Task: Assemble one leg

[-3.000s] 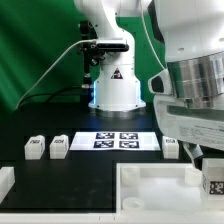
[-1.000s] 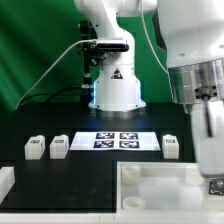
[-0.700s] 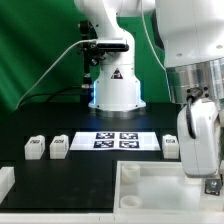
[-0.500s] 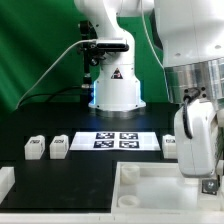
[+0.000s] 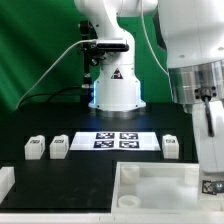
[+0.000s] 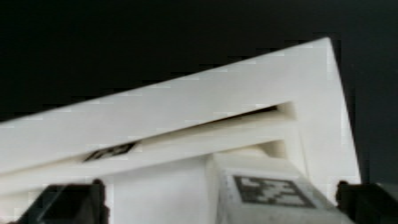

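Note:
My gripper (image 5: 210, 187) is low at the exterior view's right, over the near right corner of the large white tray-like piece (image 5: 150, 172). In the wrist view my gripper (image 6: 217, 206) is open around a leg (image 6: 267, 190), a small white block with its tag facing the camera. A dark finger (image 6: 68, 203) stands on either side of the leg. The tray piece's corner and rim (image 6: 285, 90) fill the wrist view behind the leg. Three more legs lie on the black table: two at the left (image 5: 34, 148) (image 5: 59, 146) and one at the right (image 5: 171, 146).
The marker board (image 5: 118, 140) lies flat mid-table in front of the robot base (image 5: 116, 92). Another white part (image 5: 5, 181) sits at the near left edge. A green backdrop stands behind.
The hand has turned about its own axis while staying over the tray piece's right corner with the leg between its open fingers. The other legs have not moved, but the tray piece has shifted slightly.

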`<action>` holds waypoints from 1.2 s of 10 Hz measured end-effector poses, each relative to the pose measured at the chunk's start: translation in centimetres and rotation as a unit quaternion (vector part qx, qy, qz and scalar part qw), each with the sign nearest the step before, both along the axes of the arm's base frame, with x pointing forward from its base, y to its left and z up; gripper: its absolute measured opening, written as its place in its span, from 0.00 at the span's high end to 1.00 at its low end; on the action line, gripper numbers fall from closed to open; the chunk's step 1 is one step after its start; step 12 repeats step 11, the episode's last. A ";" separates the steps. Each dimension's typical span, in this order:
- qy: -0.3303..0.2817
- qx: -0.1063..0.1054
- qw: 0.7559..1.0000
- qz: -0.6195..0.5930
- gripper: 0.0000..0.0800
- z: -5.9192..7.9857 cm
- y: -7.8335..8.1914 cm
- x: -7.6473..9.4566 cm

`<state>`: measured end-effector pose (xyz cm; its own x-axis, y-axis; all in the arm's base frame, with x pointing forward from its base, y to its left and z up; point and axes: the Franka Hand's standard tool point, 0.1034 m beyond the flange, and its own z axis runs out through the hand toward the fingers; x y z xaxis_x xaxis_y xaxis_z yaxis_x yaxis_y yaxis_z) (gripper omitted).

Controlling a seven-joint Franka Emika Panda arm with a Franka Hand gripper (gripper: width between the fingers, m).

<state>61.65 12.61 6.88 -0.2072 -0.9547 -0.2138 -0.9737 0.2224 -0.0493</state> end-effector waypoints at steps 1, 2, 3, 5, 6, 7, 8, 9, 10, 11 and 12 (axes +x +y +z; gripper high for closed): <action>-0.003 0.001 1.000 0.004 0.19 0.6 0.2 -0.1; -0.008 0.003 1.000 0.005 0.19 1.3 0.5 0.0; -0.009 0.004 1.000 0.007 0.19 1.5 0.8 0.1; -0.008 0.003 1.000 0.009 0.19 1.3 0.8 0.0; -0.008 0.003 1.000 0.009 0.19 1.3 0.8 0.0; -0.008 0.003 1.000 0.009 0.19 1.3 0.8 -0.1; -0.008 0.003 1.000 0.009 0.19 1.3 0.8 -0.1; -0.008 0.003 1.000 0.009 0.19 1.2 0.8 -0.1; -0.008 0.003 1.000 0.009 0.19 1.2 0.8 -0.1; -0.007 0.003 1.000 0.009 0.19 1.2 0.8 -0.1; -0.007 0.003 1.000 0.009 0.19 1.2 0.8 -0.1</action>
